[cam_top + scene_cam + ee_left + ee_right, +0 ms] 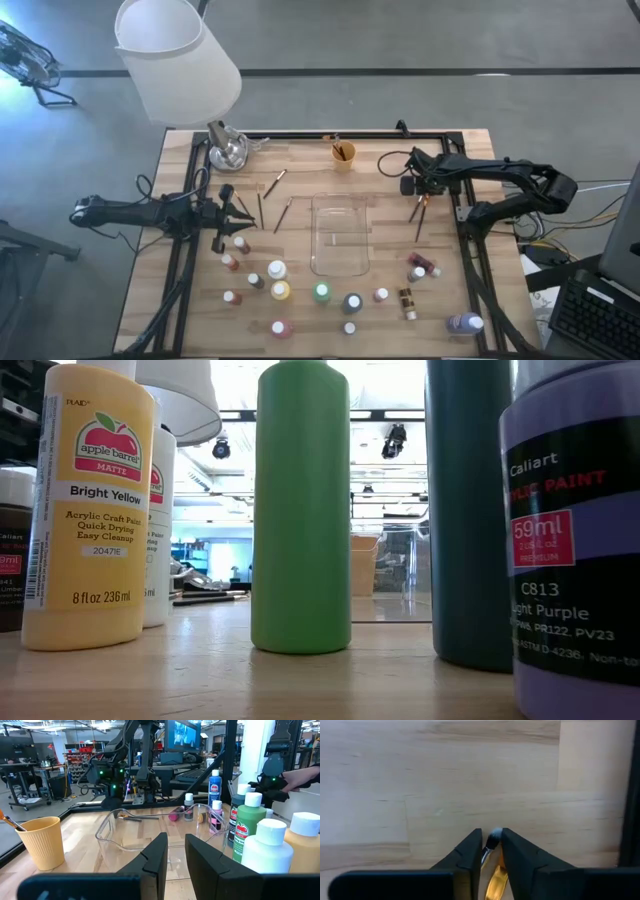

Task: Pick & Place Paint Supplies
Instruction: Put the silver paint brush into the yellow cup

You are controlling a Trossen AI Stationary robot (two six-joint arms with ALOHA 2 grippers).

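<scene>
Wooden table | right end effector closing on brush, bristles forward | left end effector narrowly parted, empty

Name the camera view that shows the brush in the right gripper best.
The right wrist view: the brush sits between the right gripper fingers. The high view shows it small; the other two views don't show it.

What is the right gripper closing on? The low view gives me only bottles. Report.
Observer: The right gripper is closing on a thin brush with a pale bristle tip and a silver ferrule.
Operator: Place the tray for me.
Observer: The clear rectangular plastic tray lies mid-table, between the two grippers.
Operator: Now the left gripper.
Observer: The left gripper faces the tray from its other side, fingers slightly apart, holding nothing.
</scene>
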